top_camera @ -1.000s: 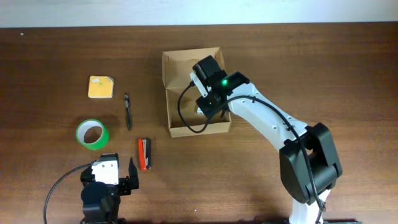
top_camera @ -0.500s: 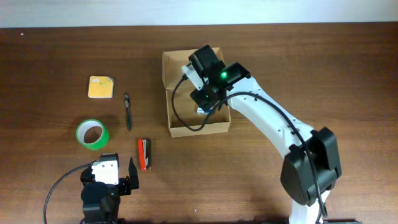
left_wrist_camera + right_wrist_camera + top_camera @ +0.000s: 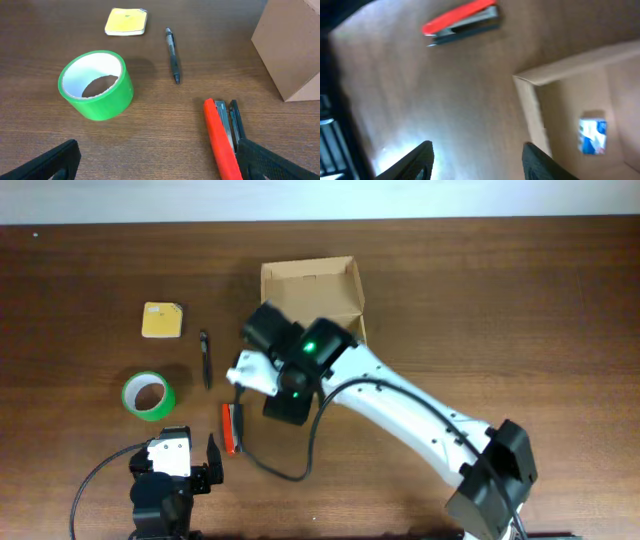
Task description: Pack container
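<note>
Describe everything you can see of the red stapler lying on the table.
The stapler is slim: a glossy red top arm, a silvery magazine and a dark base, folded close together. It seems to lie on its side on the brown wooden table, right of the green tape roll and near a corner of the cardboard box. Nothing but the table visibly touches it.

The container [image 3: 310,280] is showing tan on the dark brown wood-grain table [image 3: 500,300], the item [image 3: 593,136] inside blue and white. The tape roll [image 3: 96,85] is gleaming green, the notepad [image 3: 126,22] yellow, the pen [image 3: 172,55] black, the stapler [image 3: 220,137] red.
</note>
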Robot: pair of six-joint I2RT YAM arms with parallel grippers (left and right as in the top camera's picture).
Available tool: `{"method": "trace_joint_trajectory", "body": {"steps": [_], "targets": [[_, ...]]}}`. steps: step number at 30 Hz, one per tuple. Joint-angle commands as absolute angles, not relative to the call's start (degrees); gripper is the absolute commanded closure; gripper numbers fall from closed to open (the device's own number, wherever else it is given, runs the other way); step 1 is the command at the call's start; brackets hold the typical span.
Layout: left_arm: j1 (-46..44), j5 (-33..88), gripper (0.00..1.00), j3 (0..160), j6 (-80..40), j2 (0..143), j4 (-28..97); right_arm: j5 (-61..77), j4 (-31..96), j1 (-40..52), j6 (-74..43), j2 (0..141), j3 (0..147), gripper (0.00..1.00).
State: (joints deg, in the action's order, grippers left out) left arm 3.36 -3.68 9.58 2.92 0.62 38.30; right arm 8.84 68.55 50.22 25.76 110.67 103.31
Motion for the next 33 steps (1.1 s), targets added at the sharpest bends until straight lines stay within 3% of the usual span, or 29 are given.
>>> {"method": "trace_joint_trajectory", "body": {"steps": [1, 10, 15, 33], "targets": [[3.6, -4.3, 0.0, 9.4, 2.2, 0.4, 38.6, 9.9, 69.2, 51.0, 26.8, 109.9, 103.7, 0.42], [3.6, -4.3, 0.0, 9.4, 2.2, 0.4, 38.6, 10.1, 72.2, 49.4, 22.2, 108.4, 101.0, 0.42], [3.6, -4.3, 0.0, 9.4, 2.2, 0.4, 38.6, 8.4, 67.8, 49.3, 19.0, 101.6, 94.3, 0.42], [3.6, -4.4, 0.0, 9.4, 2.2, 0.4, 38.6, -3.6, 50.4, 49.4, -5.8, 50.0, 48.7, 0.41]]}}
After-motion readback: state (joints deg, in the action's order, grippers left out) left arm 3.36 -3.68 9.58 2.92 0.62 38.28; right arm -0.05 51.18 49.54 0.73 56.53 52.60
